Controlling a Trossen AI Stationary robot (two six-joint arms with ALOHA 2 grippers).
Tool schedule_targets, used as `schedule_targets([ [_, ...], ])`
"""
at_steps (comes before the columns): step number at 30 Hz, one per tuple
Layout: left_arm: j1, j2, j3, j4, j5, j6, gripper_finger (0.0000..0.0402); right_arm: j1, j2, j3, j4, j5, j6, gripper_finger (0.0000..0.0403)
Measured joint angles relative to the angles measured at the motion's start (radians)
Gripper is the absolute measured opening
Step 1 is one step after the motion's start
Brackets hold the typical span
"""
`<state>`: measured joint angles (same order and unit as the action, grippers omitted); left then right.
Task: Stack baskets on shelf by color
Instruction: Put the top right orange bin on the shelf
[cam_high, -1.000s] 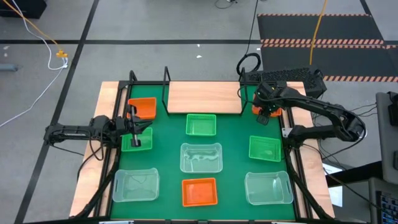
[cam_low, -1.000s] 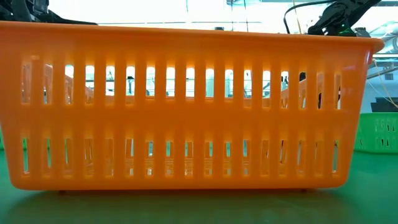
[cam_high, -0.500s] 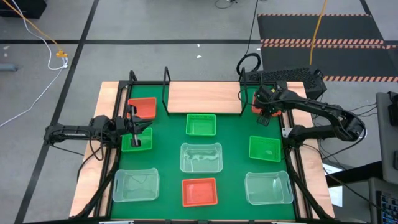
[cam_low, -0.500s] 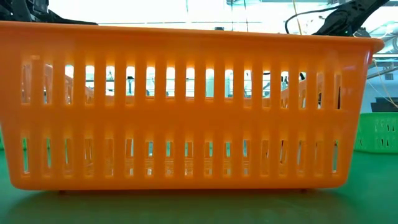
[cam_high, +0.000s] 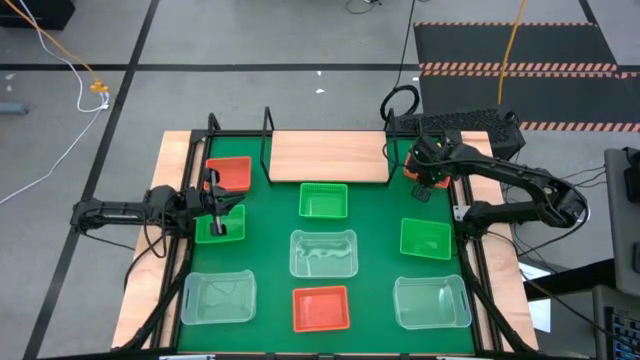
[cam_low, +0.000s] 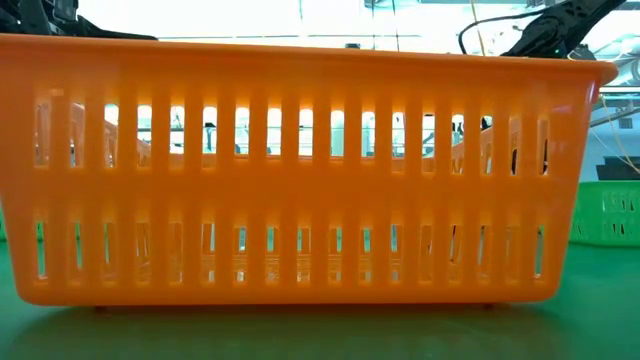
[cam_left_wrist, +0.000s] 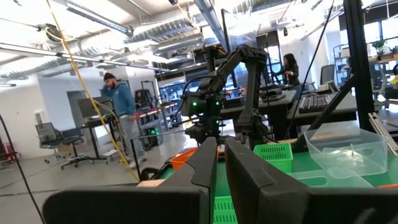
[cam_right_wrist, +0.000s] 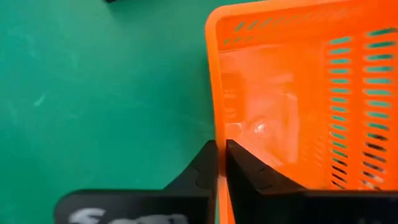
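From above, I see my right end effector (cam_high: 428, 178) at the shelf's (cam_high: 325, 155) right end, gripping a red basket (cam_high: 414, 176) still on the table. Its wrist view shows fingers pinched shut on the rim (cam_right_wrist: 214, 93); I should keep the basket level while placing. My left end effector (cam_high: 218, 208) waits, fingers nearly together, empty.

High view overhead; low view faces red basket (cam_low: 300, 170).

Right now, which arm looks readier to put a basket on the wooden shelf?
The right gripper: it is shut on the red slotted plastic basket's wall, beside the light wooden shelf. The left gripper is farther away.
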<state>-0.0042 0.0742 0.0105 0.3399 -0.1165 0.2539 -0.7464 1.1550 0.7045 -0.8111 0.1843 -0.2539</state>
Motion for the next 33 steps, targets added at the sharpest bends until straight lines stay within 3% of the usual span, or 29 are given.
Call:
schedule_targets([
  [14,0.000,0.000,0.000,0.005,-0.026,0.001,0.0037,0.000,-0.101,0.149,-0.147,0.108,0.330,0.0003],
  [20,0.000,0.000,0.000,0.007,-0.026,0.000,0.0037,0.012,-0.161,0.270,-0.233,0.148,0.388,0.0003],
  [25,0.000,0.000,0.000,0.007,-0.026,0.002,0.0037,0.075,-0.172,0.406,-0.230,0.182,0.423,0.0003],
  [33,0.000,0.000,0.000,0.010,-0.055,0.014,0.0037,0.263,-0.120,0.603,-0.032,0.179,0.481,0.0003],
])
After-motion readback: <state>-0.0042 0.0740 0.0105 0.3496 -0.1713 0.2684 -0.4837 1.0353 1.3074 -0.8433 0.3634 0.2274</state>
